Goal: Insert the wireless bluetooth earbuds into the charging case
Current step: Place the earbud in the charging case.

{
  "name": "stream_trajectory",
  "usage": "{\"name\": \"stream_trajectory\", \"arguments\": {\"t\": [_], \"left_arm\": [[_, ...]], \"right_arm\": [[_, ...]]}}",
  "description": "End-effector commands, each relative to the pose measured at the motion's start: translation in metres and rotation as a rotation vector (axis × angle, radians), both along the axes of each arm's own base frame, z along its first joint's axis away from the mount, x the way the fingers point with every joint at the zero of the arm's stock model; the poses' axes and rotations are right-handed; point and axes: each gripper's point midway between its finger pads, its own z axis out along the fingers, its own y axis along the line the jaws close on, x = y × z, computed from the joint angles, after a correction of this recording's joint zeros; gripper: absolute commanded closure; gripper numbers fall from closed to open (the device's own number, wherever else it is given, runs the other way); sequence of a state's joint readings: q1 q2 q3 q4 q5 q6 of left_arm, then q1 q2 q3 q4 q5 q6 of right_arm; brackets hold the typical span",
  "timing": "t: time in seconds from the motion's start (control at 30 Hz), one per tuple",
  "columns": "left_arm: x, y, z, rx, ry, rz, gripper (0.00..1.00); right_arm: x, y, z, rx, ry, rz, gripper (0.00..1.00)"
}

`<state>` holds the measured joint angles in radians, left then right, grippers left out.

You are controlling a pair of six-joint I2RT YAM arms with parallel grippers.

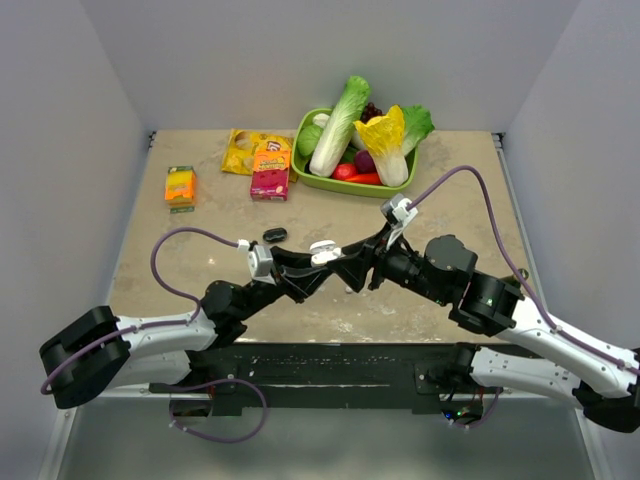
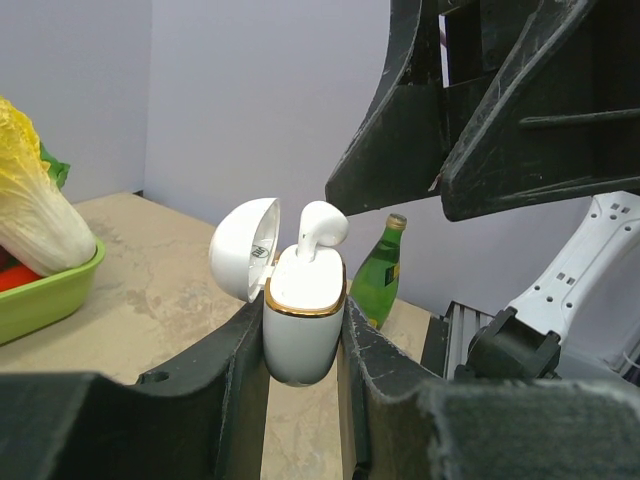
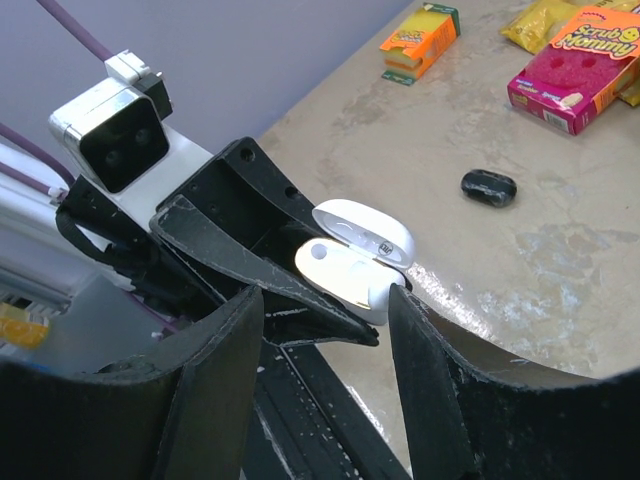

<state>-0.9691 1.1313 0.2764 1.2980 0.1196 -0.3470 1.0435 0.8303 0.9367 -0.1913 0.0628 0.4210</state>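
One earbud sits proud in the case your left gripper clamps by the near edge; your spread right gripper likely must seat it.

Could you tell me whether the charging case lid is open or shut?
Open: the lid is swung back off the charging case, an earbud sticking up inside.

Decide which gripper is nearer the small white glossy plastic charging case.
Left. The left gripper clamps the charging case; the right gripper faces it, open, close but apart.
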Motion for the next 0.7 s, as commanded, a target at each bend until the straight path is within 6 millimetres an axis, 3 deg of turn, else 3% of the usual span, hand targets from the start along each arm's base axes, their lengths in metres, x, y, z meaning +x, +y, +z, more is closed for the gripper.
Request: {"name": "stream_trajectory", "arguments": {"t": [0.0,0.67], "left_arm": [[-0.002,0.015,0.037,-0.115,-0.1,0.043,1.0],[-0.001,0.009,0.037,-0.109,-0.095,0.032,1.0]], "right_arm": [[0.0,0.0,0.022,0.052,0.001,-0.014,0.43],[-0.007,0.016,0.023,0.067,0.023,0.061,0.44]]}}
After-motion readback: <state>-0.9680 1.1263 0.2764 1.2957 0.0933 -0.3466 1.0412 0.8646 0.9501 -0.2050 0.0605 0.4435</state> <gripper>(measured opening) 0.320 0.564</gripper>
